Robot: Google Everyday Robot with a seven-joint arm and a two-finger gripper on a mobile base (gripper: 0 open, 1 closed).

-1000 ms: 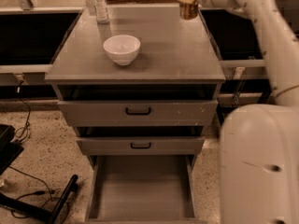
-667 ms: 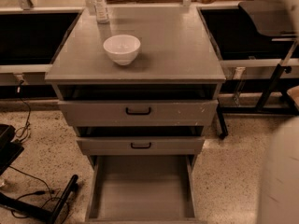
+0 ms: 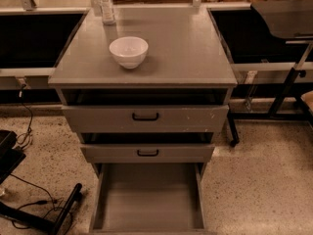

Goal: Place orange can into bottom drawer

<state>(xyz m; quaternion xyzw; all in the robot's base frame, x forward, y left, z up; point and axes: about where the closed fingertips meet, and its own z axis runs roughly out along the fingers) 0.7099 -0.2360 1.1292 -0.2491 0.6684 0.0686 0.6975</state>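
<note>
— Grey bottom drawer (image 3: 146, 199) pulled open, but no orange can in view?
— None. No gripper in frame either, so cannot tell its grip. Probably mid-carry; next, lower can into drawer.

Speckled floor (image 3: 264, 180) under grey cabinet (image 3: 186, 53), black cables (image 3: 28, 121) at left.
</note>
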